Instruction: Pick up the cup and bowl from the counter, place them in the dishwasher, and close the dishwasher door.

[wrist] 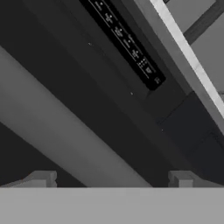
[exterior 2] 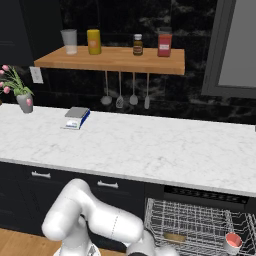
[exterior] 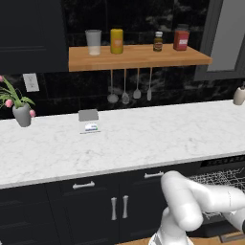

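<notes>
I see the white marble counter (exterior: 143, 139) running across the middle of the left base view, on top of dark navy cabinets (exterior: 95, 206). In the right base view, the dishwasher (exterior 2: 200, 220) sits at the lower right, under the counter. Its silver wire rack (exterior 2: 190, 227) is pulled out. A cup with a red rim (exterior 2: 232, 242) sits in the rack at the far lower right, and a small brown thing (exterior 2: 175, 237) lies in the middle of the rack; I cannot tell what it is.

In the hand view, the gripper (wrist: 111, 179) shows two small finger tips (wrist: 43, 178) at the bottom, set wide apart with nothing between them. Above them I see a flat black panel with a strip of tiny white marks (wrist: 127, 43) at the top.

A wooden shelf (exterior: 139, 56) hangs on the wall at the top. A small kitchen scale (exterior: 89, 120) and a vase of pink flowers (exterior: 19, 107) sit on the counter at the left.
</notes>
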Controlling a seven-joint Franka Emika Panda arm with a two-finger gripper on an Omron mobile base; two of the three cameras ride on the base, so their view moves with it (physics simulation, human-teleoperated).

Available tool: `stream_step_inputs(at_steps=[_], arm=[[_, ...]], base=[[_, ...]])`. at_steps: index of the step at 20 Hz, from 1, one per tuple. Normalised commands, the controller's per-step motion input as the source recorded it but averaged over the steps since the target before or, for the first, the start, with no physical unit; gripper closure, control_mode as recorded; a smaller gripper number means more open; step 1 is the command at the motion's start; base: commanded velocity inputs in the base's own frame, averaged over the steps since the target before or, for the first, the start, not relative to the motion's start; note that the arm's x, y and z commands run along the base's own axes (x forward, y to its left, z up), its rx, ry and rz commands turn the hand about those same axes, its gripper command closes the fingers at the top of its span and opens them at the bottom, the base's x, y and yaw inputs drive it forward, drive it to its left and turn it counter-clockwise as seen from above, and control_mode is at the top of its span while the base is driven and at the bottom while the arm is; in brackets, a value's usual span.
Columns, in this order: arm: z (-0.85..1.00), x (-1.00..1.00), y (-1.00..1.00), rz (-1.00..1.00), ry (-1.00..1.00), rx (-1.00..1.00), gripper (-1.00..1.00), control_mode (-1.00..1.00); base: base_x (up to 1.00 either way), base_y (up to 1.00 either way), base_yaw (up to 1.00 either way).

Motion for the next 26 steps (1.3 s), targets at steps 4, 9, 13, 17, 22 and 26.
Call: stream_step_inputs(at_steps=[4, 9, 13, 17, 22, 26], arm=[[0.22, 0.79, -0.09, 0.41, -0.2, 0.0, -1.0, -1.0], [0.15, 0.78, -0.12, 0.42, -0.13, 0.01, -1.0, -1.0], [0.05, 0.72, -0.08, 0.4, -0.1, 0.0, -1.0, -1.0], [0.04, 0.71, -0.04, 0.35, -0.08, 0.0, -1.0, -1.0], [0.08, 0.52, 0.0, 0.3, -0.09, 0.0, -1.0, -1.0], [0.06, 0.65, 0.0, 0.19, -0.07, 0.0, -1.0, -1.0]], base=[[0.0, 0.0, 0.0], [0.0, 0.0, 0.0], [0.0, 0.0, 0.0], [0.0, 0.0, 0.0], [0.0, 0.0, 0.0], [0.0, 0.0, 0.0]])
